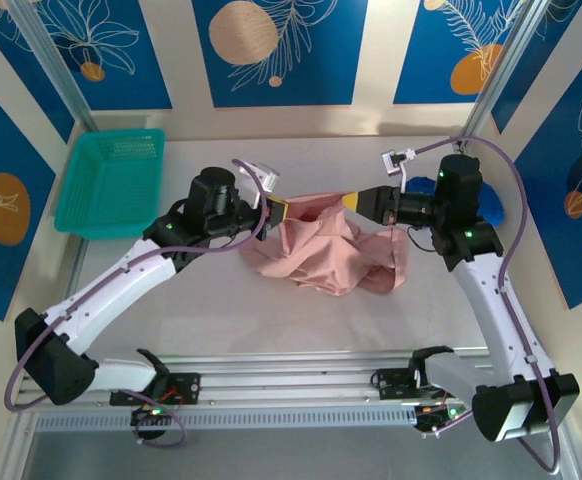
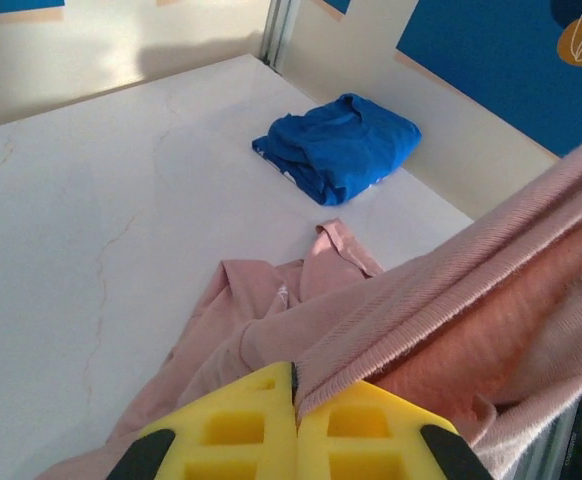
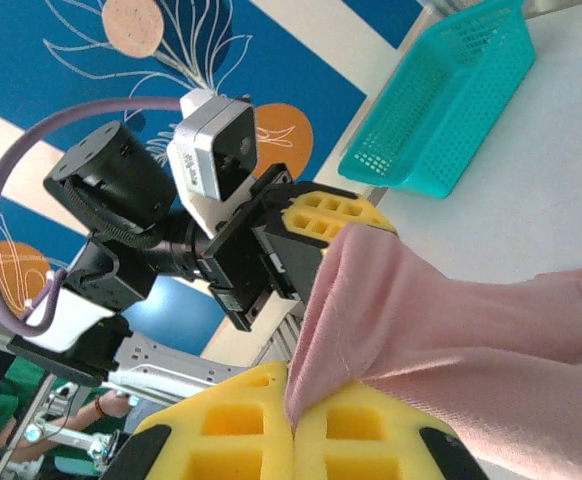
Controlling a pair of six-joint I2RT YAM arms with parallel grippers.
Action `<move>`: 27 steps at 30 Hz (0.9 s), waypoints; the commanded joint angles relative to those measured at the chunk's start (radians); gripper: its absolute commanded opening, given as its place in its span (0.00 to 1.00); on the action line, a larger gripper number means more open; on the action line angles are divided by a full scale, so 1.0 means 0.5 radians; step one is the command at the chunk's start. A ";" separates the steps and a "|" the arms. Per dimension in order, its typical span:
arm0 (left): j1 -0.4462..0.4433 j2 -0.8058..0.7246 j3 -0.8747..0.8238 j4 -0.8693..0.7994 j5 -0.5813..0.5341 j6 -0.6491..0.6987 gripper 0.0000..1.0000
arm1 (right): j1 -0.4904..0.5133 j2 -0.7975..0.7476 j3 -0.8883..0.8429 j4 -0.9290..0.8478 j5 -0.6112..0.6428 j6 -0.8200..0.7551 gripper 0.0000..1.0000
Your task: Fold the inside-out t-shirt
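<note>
The salmon-pink inside-out t-shirt (image 1: 331, 252) is bunched at mid-table, its upper edge lifted and stretched between both grippers. My left gripper (image 1: 281, 210) is shut on the shirt's left end; in the left wrist view the yellow pads (image 2: 236, 425) pinch a ribbed hem of the t-shirt (image 2: 451, 310) at the gripper tip (image 2: 294, 385). My right gripper (image 1: 356, 203) is shut on the other end; its wrist view shows a fold of the t-shirt (image 3: 451, 330) clamped at the gripper tip (image 3: 293, 400), with the left gripper (image 3: 336, 212) facing it close by.
A teal basket (image 1: 111, 185) stands at the back left, also visible as the basket (image 3: 441, 100) in the right wrist view. A folded royal-blue garment (image 2: 336, 145) lies at the back right, partly behind the right arm (image 1: 493, 210). Bare marble-look table lies in front of the shirt.
</note>
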 commanded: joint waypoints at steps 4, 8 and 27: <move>0.194 -0.048 -0.127 -0.209 -0.147 -0.082 0.00 | -0.161 -0.119 0.054 -0.194 0.137 -0.086 0.00; 0.307 -0.088 -0.189 -0.066 0.289 -0.178 0.00 | -0.118 -0.123 0.135 -0.478 0.489 -0.273 0.00; 0.266 -0.113 -0.149 -0.234 0.020 -0.218 0.00 | 0.473 0.061 0.188 -0.715 1.335 -0.744 0.00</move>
